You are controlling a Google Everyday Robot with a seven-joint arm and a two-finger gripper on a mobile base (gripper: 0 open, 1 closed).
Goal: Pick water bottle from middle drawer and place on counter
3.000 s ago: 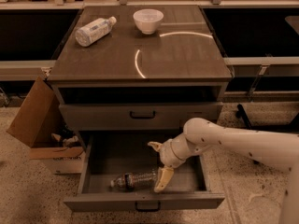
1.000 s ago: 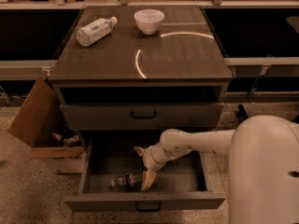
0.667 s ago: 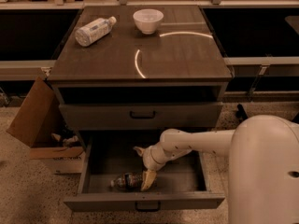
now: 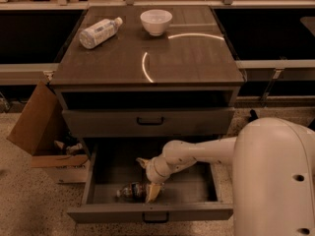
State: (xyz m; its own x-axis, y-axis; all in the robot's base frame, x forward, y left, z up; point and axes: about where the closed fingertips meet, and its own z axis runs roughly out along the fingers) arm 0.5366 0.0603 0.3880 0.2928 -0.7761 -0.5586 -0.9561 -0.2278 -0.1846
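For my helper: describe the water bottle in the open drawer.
In the grey cabinet, the pulled-out middle drawer holds the water bottle by its front wall, at the gripper. It is small and dark-labelled, unlike the larger white-labelled bottle on the counter.

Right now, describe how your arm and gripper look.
The arm is smooth, glossy white: a bulky rounded shell with two small dark holes, narrowing to a tube and ball-like wrist. The gripper, down in the middle drawer, has two tan, tapered fingers. No cables show.

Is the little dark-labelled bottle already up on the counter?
No, the water bottle lies in the open middle drawer, with the tool down in the drawer beside it.
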